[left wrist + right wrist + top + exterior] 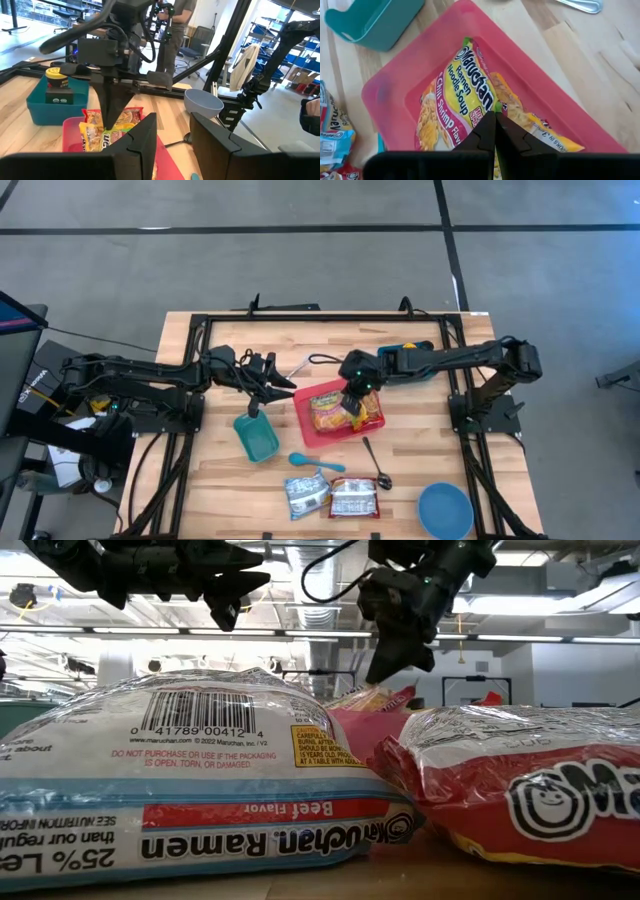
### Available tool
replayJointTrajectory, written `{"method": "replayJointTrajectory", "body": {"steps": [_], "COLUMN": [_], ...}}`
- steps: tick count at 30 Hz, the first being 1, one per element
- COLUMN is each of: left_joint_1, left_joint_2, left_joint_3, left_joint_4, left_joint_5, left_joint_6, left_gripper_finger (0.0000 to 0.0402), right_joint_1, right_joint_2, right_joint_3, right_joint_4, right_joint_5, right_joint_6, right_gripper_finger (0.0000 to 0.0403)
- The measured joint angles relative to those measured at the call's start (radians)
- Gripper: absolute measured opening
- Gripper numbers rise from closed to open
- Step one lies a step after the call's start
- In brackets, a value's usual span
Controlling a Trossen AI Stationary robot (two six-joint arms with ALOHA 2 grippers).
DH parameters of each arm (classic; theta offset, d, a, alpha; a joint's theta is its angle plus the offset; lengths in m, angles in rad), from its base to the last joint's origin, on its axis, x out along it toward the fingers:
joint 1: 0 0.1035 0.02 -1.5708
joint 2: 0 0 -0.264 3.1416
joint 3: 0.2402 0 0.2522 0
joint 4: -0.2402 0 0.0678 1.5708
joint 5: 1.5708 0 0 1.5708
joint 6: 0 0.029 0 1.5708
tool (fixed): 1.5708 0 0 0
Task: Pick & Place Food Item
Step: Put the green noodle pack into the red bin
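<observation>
A yellow Maruchan ramen packet lies in a red tray at mid-table. It also shows in the high view and the left wrist view. My right gripper stands over the tray, fingers pointing down and shut at the packet's edge. My left gripper hovers to the tray's left, above the table, open and empty; its fingers show apart in the left wrist view. My right gripper comes from above, pointing down, with its shut fingertips on the packet's wrapper at its edge. The fingers seem to pinch a ridge of wrapper; the tips hide how much. The packet lies in the tray.
A teal bin lies left of the tray. A blue spoon, a metal spoon, two more ramen packets and a blue bowl lie nearer. A blue box with a jar stands behind.
</observation>
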Motion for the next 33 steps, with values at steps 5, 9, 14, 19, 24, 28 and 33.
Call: {"method": "replayJointTrajectory", "body": {"steps": [5, 9, 14, 19, 24, 28, 33], "left_joint_1": [0.0, 0.0, 0.0, 0.0, 0.0, 0.0, 0.0], "left_joint_2": [0.0, 0.0, 0.0, 0.0, 0.0, 0.0, 0.0], "left_joint_3": [0.0, 0.0, 0.0, 0.0, 0.0, 0.0, 0.0], "left_joint_4": [0.0, 0.0, 0.0, 0.0, 0.0, 0.0, 0.0], "left_joint_5": [0.0, 0.0, 0.0, 0.0, 0.0, 0.0, 0.0], "left_joint_6": [0.0, 0.0, 0.0, 0.0, 0.0, 0.0, 0.0], "left_gripper_finger": [0.0112, 0.0112, 0.0112, 0.0112, 0.0112, 0.0112, 0.0112], "right_joint_1": [0.0, 0.001, 0.0, 0.0, 0.0, 0.0, 0.0], "right_joint_2": [0.0, 0.0, 0.0, 0.0, 0.0, 0.0, 0.0], "right_joint_3": [0.0, 0.0, 0.0, 0.0, 0.0, 0.0, 0.0], "right_joint_4": [0.004, 0.007, 0.006, 0.006, 0.005, -0.001, -0.01], "right_joint_5": [0.0, 0.0, 0.0, 0.0, 0.0, 0.0, 0.0], "right_joint_6": [0.0, 0.0, -0.001, -0.004, -0.004, -0.004, -0.004], "right_gripper_finger": [0.0, 0.0, 0.0, 0.0, 0.0, 0.0, 0.0002]}}
